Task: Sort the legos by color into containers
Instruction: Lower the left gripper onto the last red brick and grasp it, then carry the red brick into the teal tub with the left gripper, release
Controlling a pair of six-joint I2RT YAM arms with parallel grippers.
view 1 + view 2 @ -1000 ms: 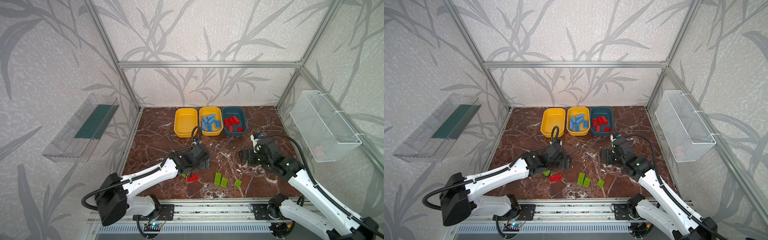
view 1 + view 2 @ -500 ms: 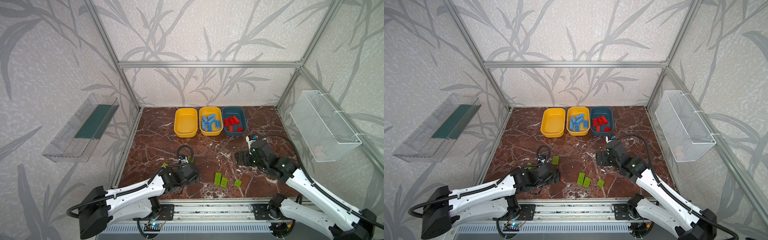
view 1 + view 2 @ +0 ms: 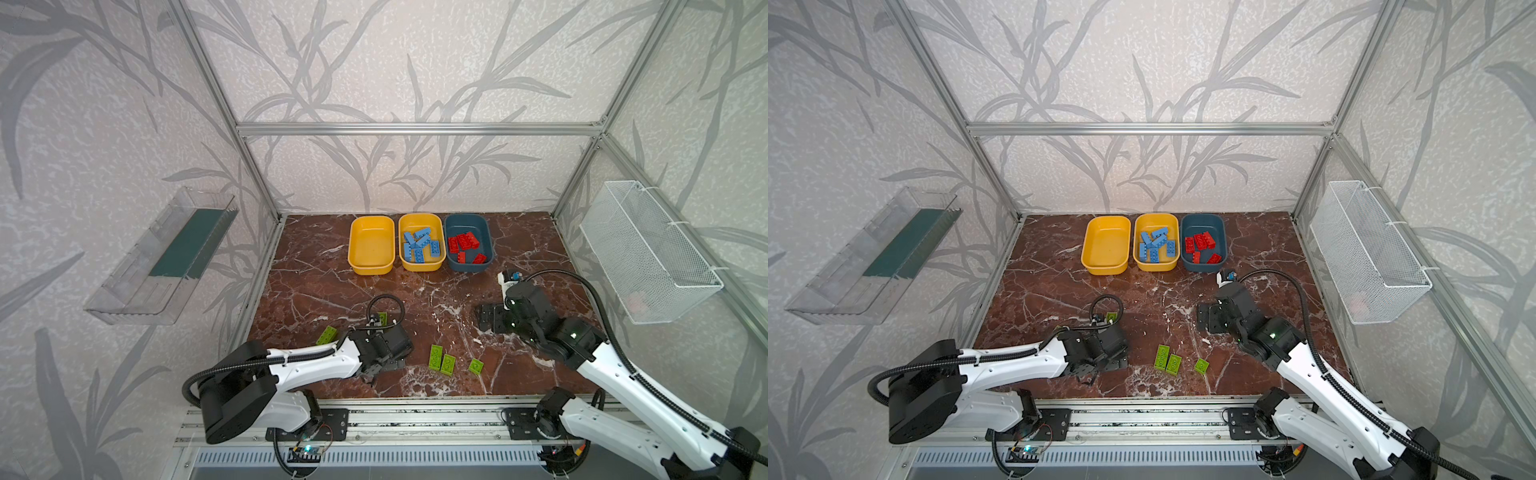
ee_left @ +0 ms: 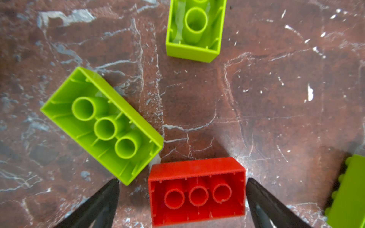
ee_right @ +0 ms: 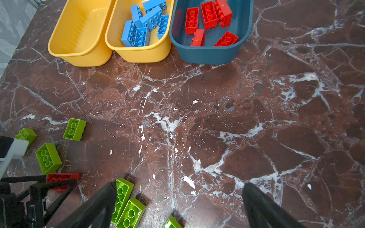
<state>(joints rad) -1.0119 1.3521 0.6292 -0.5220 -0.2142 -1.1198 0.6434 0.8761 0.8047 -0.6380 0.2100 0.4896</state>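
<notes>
On the near strip of table [image 3: 332, 286], by the rail: left gripper [image 4: 182, 186] spread wide and low over one red brick [image 4: 197, 195], upside down, fingers [image 4: 264, 209] flanking its short ends, clamped on nothing yet. Just beside that, a green brick [image 4: 102, 124], also upside down, corner nearly touching the red. To the right along the same strip, three more greens [image 3: 435, 357] close together (two side by side, a small one slightly apart). A little further in, two others near the left arm's cable, one partly hidden behind it. Six greens loose in all, as far as visible; none in a tub.

Mid-table: right gripper [image 5: 179, 185] likewise wide open, empty, hanging above bare table, apart from every brick.

At the back, three tubs side by side in a row. Left yellow tub [image 3: 371, 245]: empty, presumably meant for green. Middle yellow tub [image 3: 419, 268]: blues [image 3: 420, 245] only. Blue tub [image 3: 469, 269]: reds [image 3: 463, 243] only.

Judged roughly two thirds done: blue finished, with no loose blue anywhere in view; red one brick short; green not started. Left to do: seat the last red, then carry all six greens to the empty tub.
</notes>
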